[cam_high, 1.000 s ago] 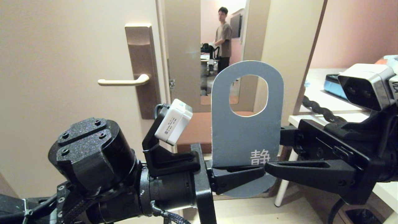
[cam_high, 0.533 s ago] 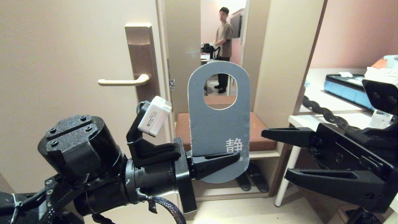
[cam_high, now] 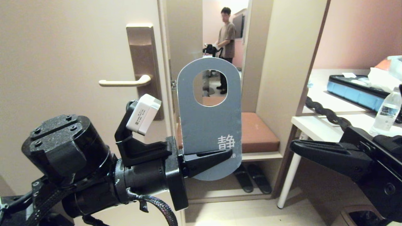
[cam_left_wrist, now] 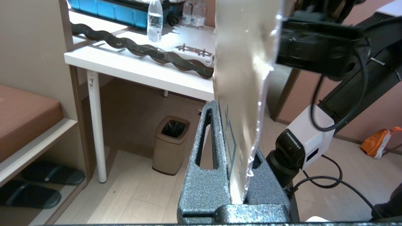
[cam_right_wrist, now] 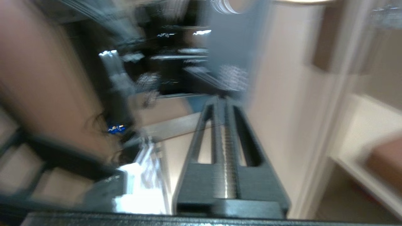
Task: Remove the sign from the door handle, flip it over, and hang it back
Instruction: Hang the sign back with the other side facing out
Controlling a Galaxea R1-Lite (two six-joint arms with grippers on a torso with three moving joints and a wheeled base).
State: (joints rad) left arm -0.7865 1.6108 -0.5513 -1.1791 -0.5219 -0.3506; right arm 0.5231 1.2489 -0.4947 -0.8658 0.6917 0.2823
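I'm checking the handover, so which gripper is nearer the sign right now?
Left. The left gripper is shut on the sign, clamping its lower end and holding it upright. The right gripper is shut and empty, off to the sign's right, clear of it.

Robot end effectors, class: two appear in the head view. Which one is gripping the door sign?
The left end effector, low and left of centre, is shut on the sign's lower end. The right end effector is shut on nothing, clear of the sign, on the right.
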